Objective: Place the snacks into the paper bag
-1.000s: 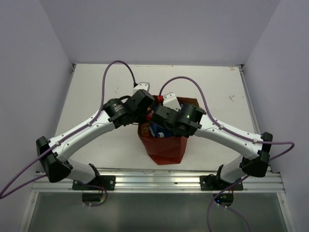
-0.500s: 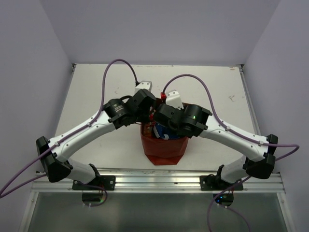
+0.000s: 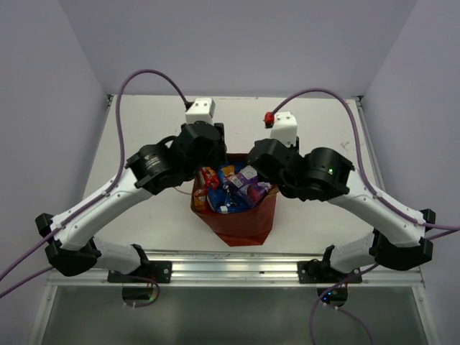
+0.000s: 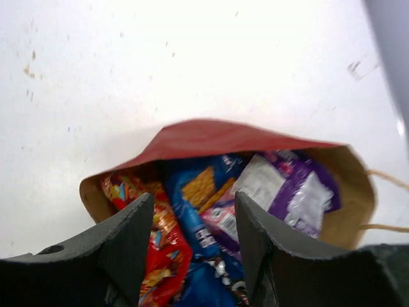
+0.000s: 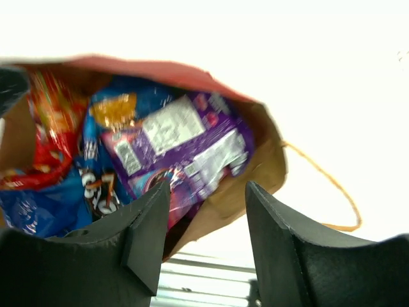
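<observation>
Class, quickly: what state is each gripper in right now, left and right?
Left gripper: open, holding nothing, over the paper bag.
Right gripper: open, holding nothing.

Red paper bag (image 3: pixel 241 224), brown inside, holds blue, red and purple snacks (image 3: pixel 230 190).

Table (image 3: pixel 144 129) under me: white and flat, with dark scuffs (image 3: pixel 345 146) at the far right.
Back wall (image 3: pixel 230 43) facing me: plain pale lilac.
Left wall (image 3: pixel 43 108): lilac, shaded.
Right wall (image 3: pixel 424 86): lilac, shaded.
Behind my bases: silver metal rail (image 3: pixel 230 267) along the table's near edge.
Below that: a grey glossy panel (image 3: pixel 230 316).
Light: soft and even.
</observation>
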`<state>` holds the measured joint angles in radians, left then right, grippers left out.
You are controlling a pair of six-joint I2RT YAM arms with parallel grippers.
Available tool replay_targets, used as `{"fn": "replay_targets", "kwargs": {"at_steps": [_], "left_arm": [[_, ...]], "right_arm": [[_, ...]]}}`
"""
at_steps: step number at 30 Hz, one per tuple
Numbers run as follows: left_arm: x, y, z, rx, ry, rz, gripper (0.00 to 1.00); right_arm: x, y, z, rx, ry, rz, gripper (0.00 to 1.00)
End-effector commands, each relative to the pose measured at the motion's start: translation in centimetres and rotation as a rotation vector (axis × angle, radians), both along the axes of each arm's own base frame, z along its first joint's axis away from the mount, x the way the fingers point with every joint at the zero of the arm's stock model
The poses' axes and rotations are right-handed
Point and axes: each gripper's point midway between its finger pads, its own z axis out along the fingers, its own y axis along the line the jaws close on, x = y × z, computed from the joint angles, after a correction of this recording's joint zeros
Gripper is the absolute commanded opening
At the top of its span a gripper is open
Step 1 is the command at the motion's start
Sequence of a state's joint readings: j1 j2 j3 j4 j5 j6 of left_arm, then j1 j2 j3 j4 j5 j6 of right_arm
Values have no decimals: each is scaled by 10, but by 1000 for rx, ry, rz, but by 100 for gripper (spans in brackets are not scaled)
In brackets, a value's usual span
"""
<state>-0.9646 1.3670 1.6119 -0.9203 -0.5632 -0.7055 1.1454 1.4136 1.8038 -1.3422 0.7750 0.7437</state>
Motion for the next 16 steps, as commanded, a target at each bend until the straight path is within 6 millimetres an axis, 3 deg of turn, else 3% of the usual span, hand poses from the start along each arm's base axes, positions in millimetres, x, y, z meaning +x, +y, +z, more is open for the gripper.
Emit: {"fn": "replay_targets", "kwargs": {"at_steps": [1,4,7,16], "left_arm": [[5,24,105,-179,-276,80,58],[6,38,135,-189,-344,116,59],[6,51,149,-174,-371,153,61],[-3,109,157,-158,-417,285,68]], "right_arm": [[-9,-64,37,-37,-95,-112,55],[-9,-81,48,-49,-136,-149,55],[-10,-89,50,-33,-156,-169,55],[-9,-107,64,-61,-219,-186,65]]}}
